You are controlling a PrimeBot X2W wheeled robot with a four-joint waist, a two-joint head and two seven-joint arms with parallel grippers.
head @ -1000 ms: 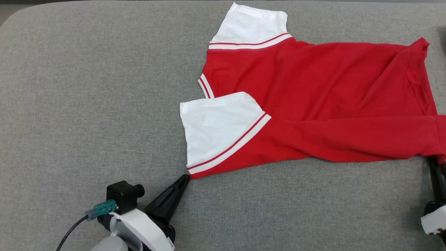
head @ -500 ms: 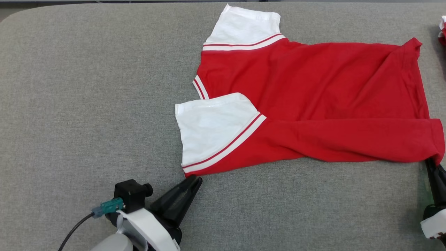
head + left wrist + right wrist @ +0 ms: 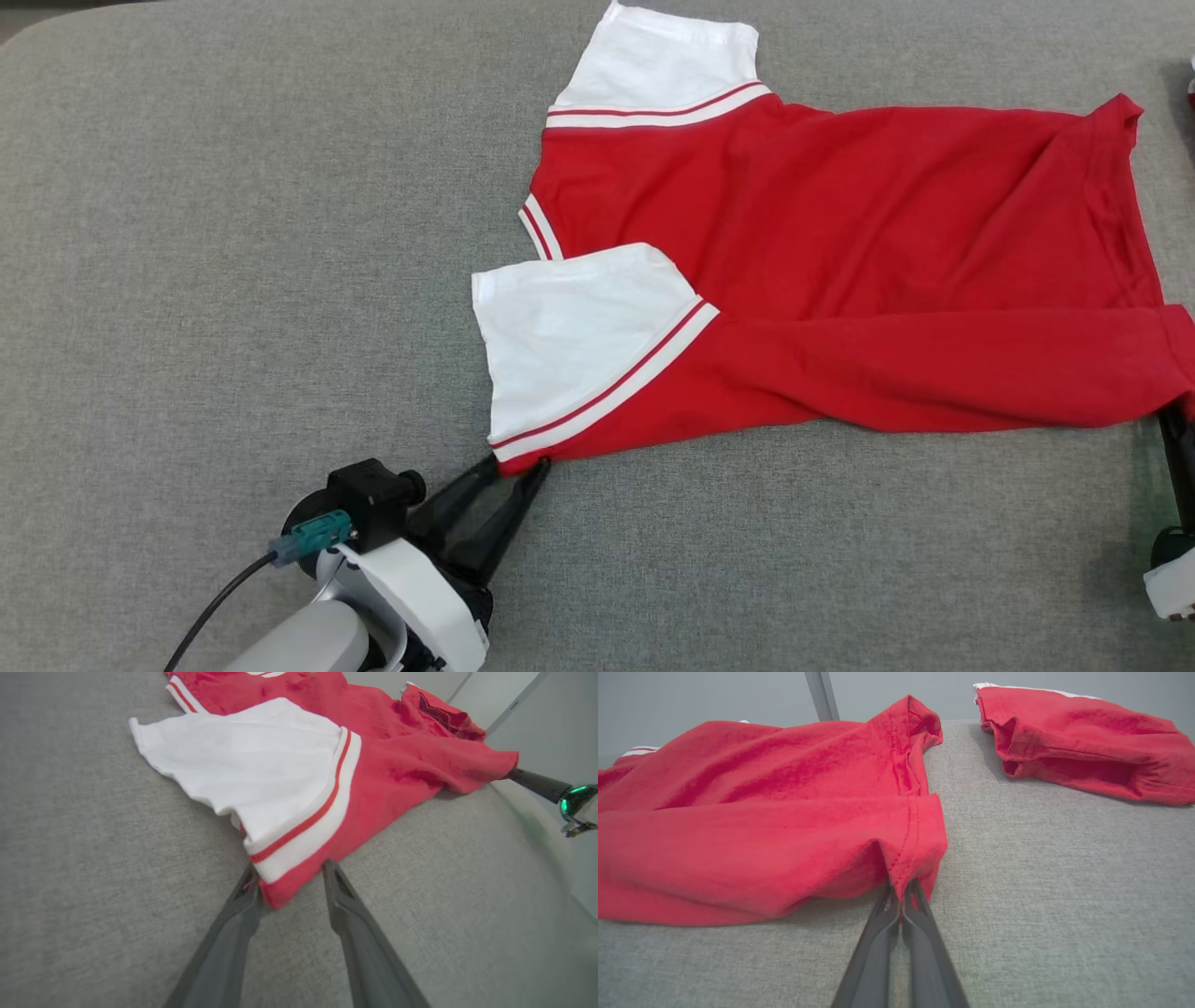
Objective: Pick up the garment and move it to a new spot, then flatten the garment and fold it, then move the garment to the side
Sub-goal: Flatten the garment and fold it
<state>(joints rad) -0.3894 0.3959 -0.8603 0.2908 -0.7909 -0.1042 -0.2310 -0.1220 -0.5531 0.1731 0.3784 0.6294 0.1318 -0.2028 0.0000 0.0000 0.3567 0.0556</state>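
Observation:
The garment, a red shirt with white sleeves, lies spread on the right half of the grey padded table. Its lower part is folded up along the near edge. My left gripper is open at the near left corner, and in the left wrist view that red corner lies between the two fingers. My right gripper is shut on the hem of the garment at its near right corner. It also stands at the right edge of the head view and the left wrist view.
A second red garment, folded, lies on the table beyond the right gripper, to its right. A sliver of it shows at the head view's right edge. Bare grey table stretches across the left half.
My left gripper has opened and slid forward so the shirt's near left corner sits between its fingers. My right gripper has shut on the hem. The head view shifted slightly.

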